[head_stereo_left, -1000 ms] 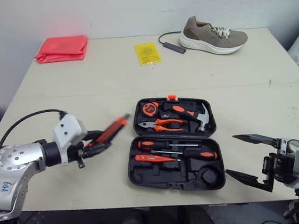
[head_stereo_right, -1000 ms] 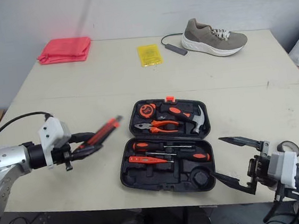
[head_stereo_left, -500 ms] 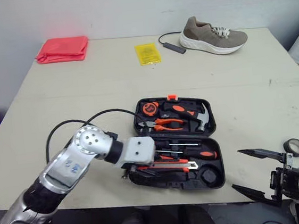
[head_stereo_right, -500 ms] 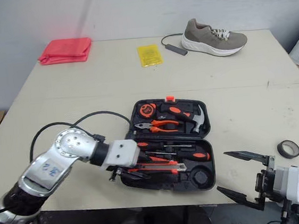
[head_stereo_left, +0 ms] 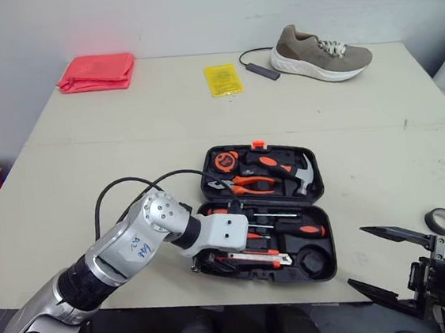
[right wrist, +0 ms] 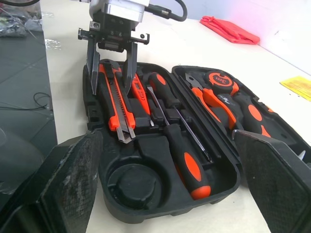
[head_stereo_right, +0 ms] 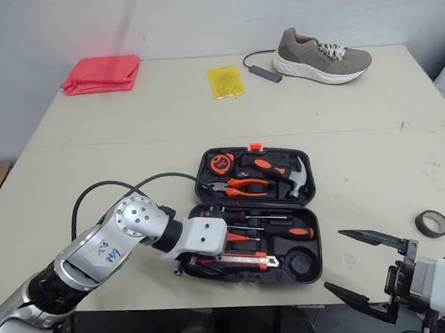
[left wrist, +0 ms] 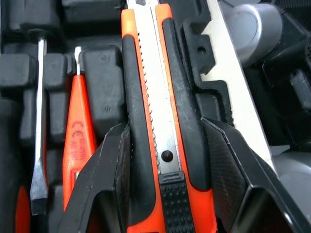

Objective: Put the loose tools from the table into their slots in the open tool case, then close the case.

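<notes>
**Left claw pinches knife in case, right claw spread**

Left arm bent at the elbow, reaching across low, left claw [head_stereo_left: 214, 256] over the front row of the open tool case [head_stereo_left: 312, 262]. It pinches the utility knife [left wrist: 148, 97], one finger on each black side. Right claw [head_stereo_left: 356, 257] is spread and empty, low at the table [head_stereo_left: 122, 121] front edge, right of the case. Left wrist view shows the knife beside the orange tester screwdriver [left wrist: 80, 131]. Head views show the tape roll [head_stereo_left: 442, 220] loose on the table, far right.
</notes>
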Motion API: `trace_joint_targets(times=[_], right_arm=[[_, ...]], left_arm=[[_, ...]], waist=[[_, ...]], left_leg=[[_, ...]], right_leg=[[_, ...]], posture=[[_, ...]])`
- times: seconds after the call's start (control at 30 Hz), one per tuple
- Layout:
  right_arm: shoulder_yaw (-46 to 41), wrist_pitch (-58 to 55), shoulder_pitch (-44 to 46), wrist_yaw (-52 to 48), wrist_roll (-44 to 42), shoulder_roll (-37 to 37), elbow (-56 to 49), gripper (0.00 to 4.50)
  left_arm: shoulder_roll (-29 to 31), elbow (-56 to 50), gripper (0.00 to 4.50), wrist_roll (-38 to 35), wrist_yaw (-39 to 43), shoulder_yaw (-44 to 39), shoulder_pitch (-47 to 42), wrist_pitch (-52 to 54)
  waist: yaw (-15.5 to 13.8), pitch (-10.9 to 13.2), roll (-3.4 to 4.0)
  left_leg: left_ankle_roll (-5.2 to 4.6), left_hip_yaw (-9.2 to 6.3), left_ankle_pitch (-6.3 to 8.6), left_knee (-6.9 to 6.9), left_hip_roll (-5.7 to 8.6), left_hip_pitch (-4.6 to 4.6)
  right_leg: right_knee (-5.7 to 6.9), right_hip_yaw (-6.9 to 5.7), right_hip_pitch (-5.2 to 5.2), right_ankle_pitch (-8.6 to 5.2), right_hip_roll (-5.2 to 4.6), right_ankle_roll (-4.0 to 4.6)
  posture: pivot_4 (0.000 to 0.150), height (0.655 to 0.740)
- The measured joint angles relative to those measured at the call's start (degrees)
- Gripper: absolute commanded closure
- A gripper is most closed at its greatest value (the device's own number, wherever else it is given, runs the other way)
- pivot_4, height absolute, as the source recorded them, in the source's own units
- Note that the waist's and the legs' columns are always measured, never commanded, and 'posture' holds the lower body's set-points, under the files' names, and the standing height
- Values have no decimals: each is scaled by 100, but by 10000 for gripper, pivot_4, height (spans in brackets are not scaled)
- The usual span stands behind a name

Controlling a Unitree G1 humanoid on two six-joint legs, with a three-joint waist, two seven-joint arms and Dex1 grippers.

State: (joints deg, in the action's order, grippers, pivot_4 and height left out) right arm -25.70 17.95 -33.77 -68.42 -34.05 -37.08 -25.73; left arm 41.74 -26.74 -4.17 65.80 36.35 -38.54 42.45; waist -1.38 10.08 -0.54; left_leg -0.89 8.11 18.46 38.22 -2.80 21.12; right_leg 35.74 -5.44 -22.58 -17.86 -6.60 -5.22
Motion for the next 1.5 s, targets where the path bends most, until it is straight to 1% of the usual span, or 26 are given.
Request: trace_joint_targets(times=[0.33, 0.37, 0.43, 0.5, 0.53, 0.6, 0.77, 0.87, 0.97, 1.07, 1.1, 1.13, 1.27, 1.37, 1.5], right_arm=[[0, 198, -51, -74, -2, 36, 64, 0], [0, 218, -47, -96, -2, 36, 95, 0], [0, 250, -35, -142, -3, 40, 181, 0], [2, 352, -1, -220, -3, 50, 299, 0], [3, 386, 15, -245, -3, 66, 368, 0], [12, 465, 31, -302, -3, 95, 429, 0], [21, 588, 28, -414, -1, 153, 637, 0], [21, 595, 33, -402, 3, 164, 649, 0], [23, 596, 48, -361, 7, 178, 650, 0], [24, 594, 48, -316, 15, 215, 650, 0], [25, 594, 51, -303, 18, 221, 650, 0], [25, 593, 52, -281, 26, 233, 650, 0], [53, 593, 83, -213, 98, 265, 697, 0], [58, 594, 109, -190, 133, 269, 759, 0], [65, 594, 136, -154, 142, 270, 788, 0]], left_arm=[[-128, -92, 29881, 76, -124, 19, 60, 202], [-145, -99, 19571, 73, -140, 7, 69, 206], [-214, -75, 11528, 91, -252, -61, 128, 174], [-403, 18, 2268, -14, -293, -220, 250, -70], [-509, 51, 511, -61, -301, -285, 329, -227], [-580, 68, 511, -283, -221, -443, 410, -494], [-606, 322, 511, -1148, 381, -1365, 732, -1688], [-807, 661, 8051, -1495, 521, -1784, 930, -2195], [-947, 1083, 22089, -1749, 722, -2054, 1150, -2727], [-1006, 1518, 35723, -1626, 764, -2058, 1318, -3213], [-1031, 1637, 41286, -1549, 754, -2042, 1348, -3346], [-1041, 1728, 44640, -1433, 738, -1999, 1396, -3511], [-1167, 2031, 44640, -1102, 710, -1727, 1601, -3881], [-1184, 2111, 44640, -902, 685, -1484, 1699, -3878], [-1239, 2259, 44640, -700, 566, -1389, 1641, -3892]], waist=[[-19, -3, 0], [-19, -3, 0], [-19, -3, 0], [-15, -3, 0], [-9, -3, -1], [-3, -2, -2], [17, -6, 5], [10, -7, 6], [1, -7, 6], [0, -7, 6], [1, -7, 6], [3, -7, 6], [2, -7, 6], [1, -7, 6], [1, -8, 8]], left_leg=[[-7, -3, 1, 6, 6, -2], [-7, -3, 1, 6, 6, -2], [-8, -4, 0, 7, 6, -2], [-8, -4, 0, 7, 6, -2], [-8, -4, 0, 7, 4, -1], [-6, -4, -1, 7, 2, 0], [-2, -2, -3, 7, -2, -8], [-3, -3, -3, 8, 0, -7], [-4, -4, -2, 9, 2, -6], [-4, -4, -2, 10, 2, -5], [-4, -3, -2, 9, 3, -6], [-4, -3, -2, 9, 3, -6], [-5, -2, -2, 8, 2, -5], [-5, -3, -1, 8, 2, -6], [-5, -3, -1, 8, 1, -7]], right_leg=[[-2, 5, 9, 1, -6, -1], [-2, 4, 10, 1, -7, -1], [-1, 4, 10, 1, -7, -2], [-2, 4, 9, 1, -7, -2], [-1, 4, 9, 1, -7, -2], [1, 4, 6, 1, -6, -1], [9, 4, 6, -1, -7, 2], [10, 3, 7, -1, -8, 2], [8, -1, 8, -1, -8, 2], [9, -2, 8, 0, -8, 1], [9, -2, 8, 0, -8, 0], [9, -2, 8, 0, -8, 0], [9, -2, 6, 0, -7, 0], [10, -3, 6, 0, -8, 0], [10, -2, 8, 0, -9, 0]], posture=[[1500, 7400], [1500, 7400], [1500, 7400], [1500, 7400], [1500, 7400], [1500, 7400], [1500, 7400], [1500, 7400], [1500, 7400], [1500, 7400], [1500, 7400], [1500, 7400], [1500, 7400], [1500, 7400], [1500, 7400]])
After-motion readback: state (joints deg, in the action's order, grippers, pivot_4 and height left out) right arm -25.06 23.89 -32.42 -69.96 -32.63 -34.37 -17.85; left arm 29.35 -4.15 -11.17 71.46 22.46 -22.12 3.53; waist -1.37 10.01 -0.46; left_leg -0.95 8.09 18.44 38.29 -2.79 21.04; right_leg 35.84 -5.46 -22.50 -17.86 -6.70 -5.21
